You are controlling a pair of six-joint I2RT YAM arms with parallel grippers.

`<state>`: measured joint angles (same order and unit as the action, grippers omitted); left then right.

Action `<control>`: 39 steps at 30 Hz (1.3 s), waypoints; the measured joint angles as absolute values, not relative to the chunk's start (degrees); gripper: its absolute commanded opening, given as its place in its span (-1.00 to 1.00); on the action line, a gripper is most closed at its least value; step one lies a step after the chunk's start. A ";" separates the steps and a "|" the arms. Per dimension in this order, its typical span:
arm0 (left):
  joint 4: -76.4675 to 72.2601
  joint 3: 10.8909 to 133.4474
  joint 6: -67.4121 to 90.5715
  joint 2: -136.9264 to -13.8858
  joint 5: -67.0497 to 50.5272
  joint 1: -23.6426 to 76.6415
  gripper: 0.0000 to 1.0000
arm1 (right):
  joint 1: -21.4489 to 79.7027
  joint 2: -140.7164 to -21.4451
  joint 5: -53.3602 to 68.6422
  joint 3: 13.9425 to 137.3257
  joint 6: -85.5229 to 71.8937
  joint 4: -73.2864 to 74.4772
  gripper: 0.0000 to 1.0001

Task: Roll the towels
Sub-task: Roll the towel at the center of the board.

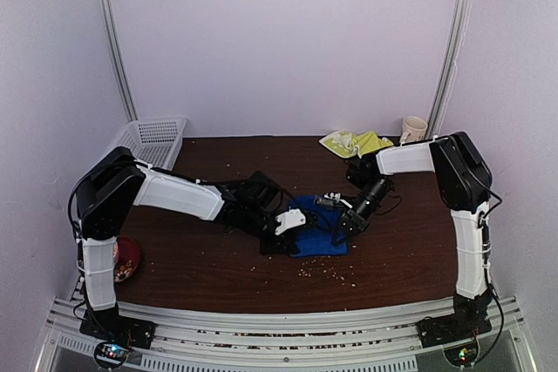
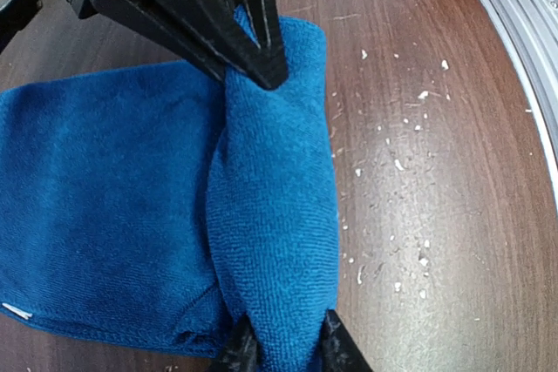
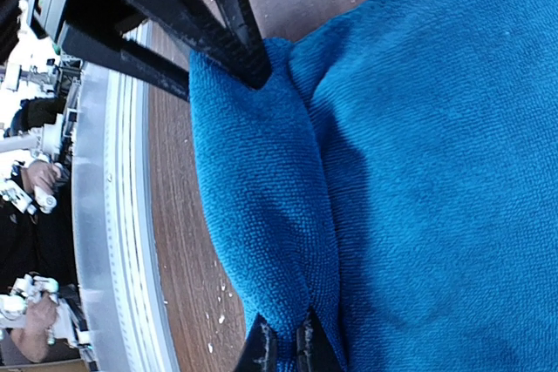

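Lying near the middle of the dark brown wooden table [image 1: 209, 259], the large royal-blue terry towel [image 1: 321, 231] has the edge nearest the arm bases turned over into a thick, soft fold (one turn of a roll, as far as can be seen). The rest of it lies flat on the wood behind. Both arms reach inward and meet over it.

The right gripper [image 3: 283, 344] has its two black fingers drawn almost together, pinching one end of that fold tight. The left gripper [image 2: 283, 350] is at the opposite end. Its fingers [image 2: 237, 350] stand a little apart on either side of the fold and touch the cloth on both sides, but whether they clamp it or merely rest against it I cannot tell. Between the two ends the fold bulges, narrowing toward each.

Well apart, at the far edge of the table, the smaller yellow-green cloth with a pale pattern [image 1: 356, 142] lies crumpled near a white ceramic cup [image 1: 413, 130]. A white plastic lattice basket [image 1: 155, 138] sits at the far left corner. A red round object [image 1: 128, 259] shows partly behind the left arm. Pale crumbs [image 2: 397, 163] are scattered over the wood beside the fold.
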<state>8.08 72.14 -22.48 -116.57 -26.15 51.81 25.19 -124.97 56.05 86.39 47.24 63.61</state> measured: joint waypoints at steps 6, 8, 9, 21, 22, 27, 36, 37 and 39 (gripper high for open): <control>8.67 72.82 -21.02 -117.45 -26.76 51.62 -0.31 | 25.02 -126.89 56.27 88.82 44.97 64.77 -1.00; 8.64 72.82 -20.38 -117.54 -26.48 51.46 -0.21 | 24.97 -126.93 55.96 88.88 44.07 64.66 -1.00; 8.64 72.82 -20.08 -117.60 -26.15 51.35 -0.15 | 24.93 -126.96 55.61 88.88 43.40 64.60 -1.00; 5.89 68.25 -16.19 -115.87 -21.52 49.80 0.21 | 24.47 -128.51 54.65 90.70 41.12 65.08 -0.97; 5.30 67.22 -15.81 -115.00 -21.08 49.80 0.21 | 24.47 -128.75 54.68 91.02 41.15 65.41 -0.96; 2.15 62.96 -13.87 -110.13 -19.20 49.80 0.25 | 24.45 -129.51 54.72 92.12 41.58 66.76 -0.95; -2.04 64.71 -8.84 -107.48 -16.69 49.82 0.20 | 24.47 -129.67 54.65 92.44 42.04 67.33 -0.93; -2.04 65.67 -8.38 -107.94 -16.53 49.89 0.18 | 24.47 -129.67 54.65 92.49 42.04 67.35 -0.93; -2.15 67.61 -7.55 -109.12 -16.23 49.98 0.17 | 24.47 -129.67 54.61 92.53 42.04 67.42 -0.93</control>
<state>-2.15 67.61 -7.55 -109.12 -16.23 49.98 24.47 -129.67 54.61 92.53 42.04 67.42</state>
